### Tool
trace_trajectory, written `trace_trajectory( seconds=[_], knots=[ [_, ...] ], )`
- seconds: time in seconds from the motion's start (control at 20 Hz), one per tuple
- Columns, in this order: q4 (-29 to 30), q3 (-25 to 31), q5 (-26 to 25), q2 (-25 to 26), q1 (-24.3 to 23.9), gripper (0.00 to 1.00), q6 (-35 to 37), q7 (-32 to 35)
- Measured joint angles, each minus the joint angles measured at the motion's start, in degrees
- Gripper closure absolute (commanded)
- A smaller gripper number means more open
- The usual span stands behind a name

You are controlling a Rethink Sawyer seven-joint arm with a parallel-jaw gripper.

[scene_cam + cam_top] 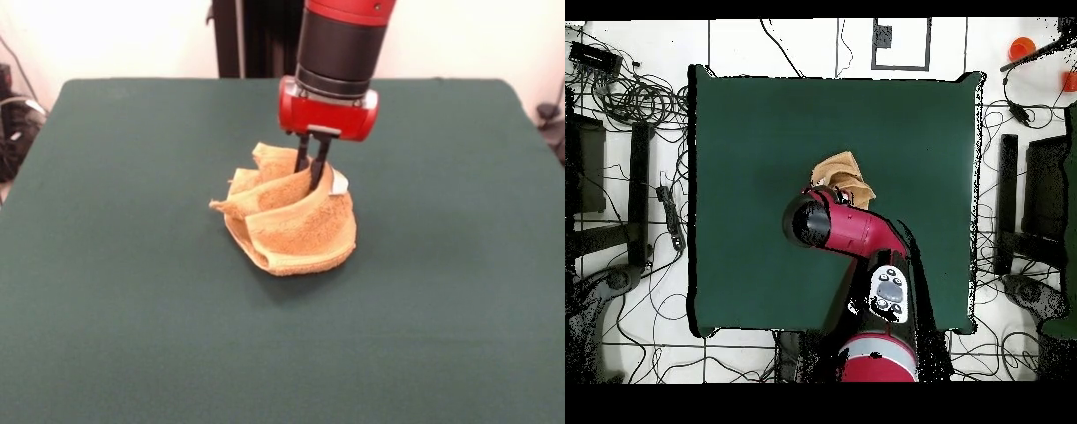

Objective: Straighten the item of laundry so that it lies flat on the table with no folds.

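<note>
One golden-tan terry towel [291, 221] [846, 175] is lying bunched up near the middle of the dark green table [115, 291] [745, 130], with several folds standing up. One red and black arm [855, 235] is coming down over it. The gripper [312, 177] is pinching a raised fold of the towel between its two black fingers [319, 165], jaws nearly closed. One small white label [339, 184] is showing beside the fingers.
</note>
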Motion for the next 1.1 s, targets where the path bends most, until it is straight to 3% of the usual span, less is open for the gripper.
trace_trajectory(
  seconds=[1.1],
  knots=[
    [0.49, 0.70, -0.02, -0.06, -7.08, 1.00, -1.73, 0.00]
  ],
)
